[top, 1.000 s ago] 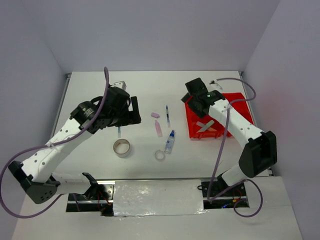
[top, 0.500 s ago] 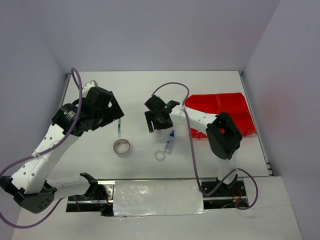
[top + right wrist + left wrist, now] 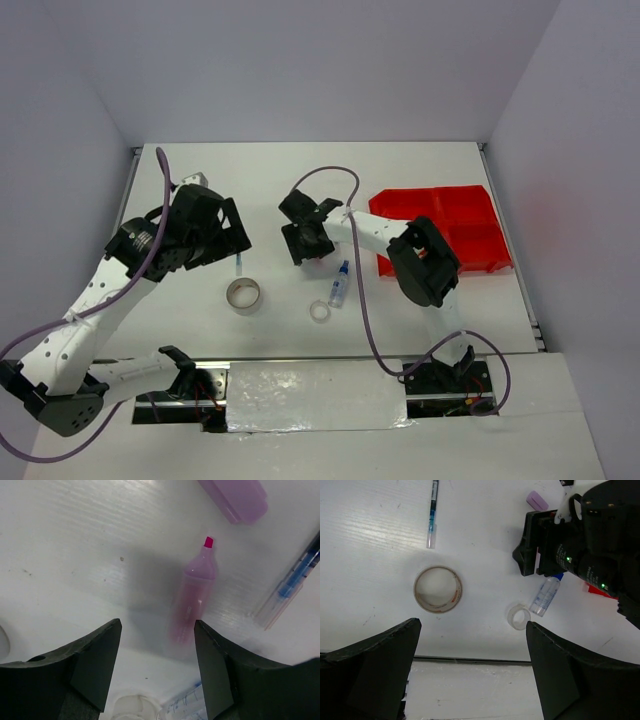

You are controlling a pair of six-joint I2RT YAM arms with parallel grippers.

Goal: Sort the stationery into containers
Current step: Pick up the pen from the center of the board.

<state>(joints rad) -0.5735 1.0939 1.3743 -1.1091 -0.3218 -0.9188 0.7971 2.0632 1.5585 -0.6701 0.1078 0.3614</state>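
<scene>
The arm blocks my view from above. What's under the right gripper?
The right gripper hangs open over a pink marker on the table. A lilac piece and pen lie beside it. The top view hides the marker.

The right claw [image 3: 306,243] has swung off the red tray [image 3: 470,215], which now lies only partly uncovered, and crossed to the middle of the surface [image 3: 300,170]. It has come down low over the pink marker [image 3: 192,600], one jaw on either side and neither touching it. From above, that marker and the lilac eraser [image 3: 235,497] have vanished beneath it. The left claw [image 3: 238,235] has pulled back leftward.
</scene>
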